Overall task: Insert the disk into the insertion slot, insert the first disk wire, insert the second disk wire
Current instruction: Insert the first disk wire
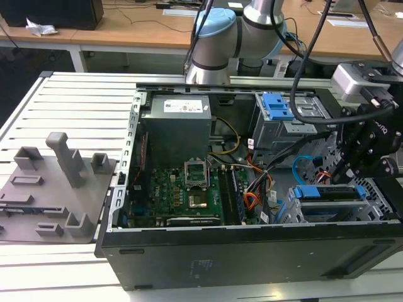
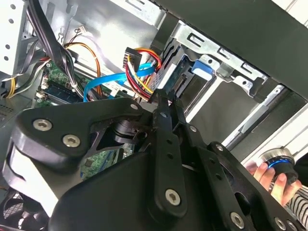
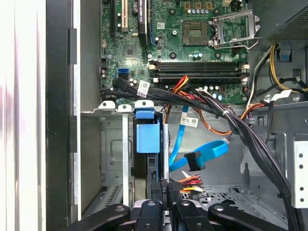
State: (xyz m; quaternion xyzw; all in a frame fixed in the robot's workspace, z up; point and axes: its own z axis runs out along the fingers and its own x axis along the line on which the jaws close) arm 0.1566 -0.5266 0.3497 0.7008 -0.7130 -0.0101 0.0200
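Inside the computer case [image 1: 252, 258], we see the hand [image 3: 166, 190] closed beside the disk [image 3: 147, 137], the first disk wire [image 3: 191, 182] at its tips.

The first disk wire [image 2: 138, 72], its end hidden behind the pincer [image 2: 165, 98]; a hand [image 2: 276, 180] cut off at the edge.
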